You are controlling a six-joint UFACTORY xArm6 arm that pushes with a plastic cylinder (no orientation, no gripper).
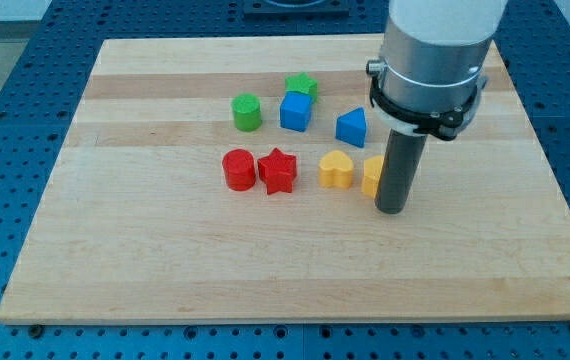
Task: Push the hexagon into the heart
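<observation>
Camera view: toward the wooden board's (165, 270) right edge, my tip (392, 209) touches the yellow hexagon block (372, 174), hiding its right side. Just left sits the yellow heart block (336, 170), slightly apart. No gripper exists here, only the rod.

Rod covers the right part of the yellow block (371, 174) beside the yellow heart (336, 170); its shape cannot be confirmed. Arm housing (435, 50) cut off by the view's top edge. Green star (301, 86) partly hidden behind blue cube (296, 111).
</observation>
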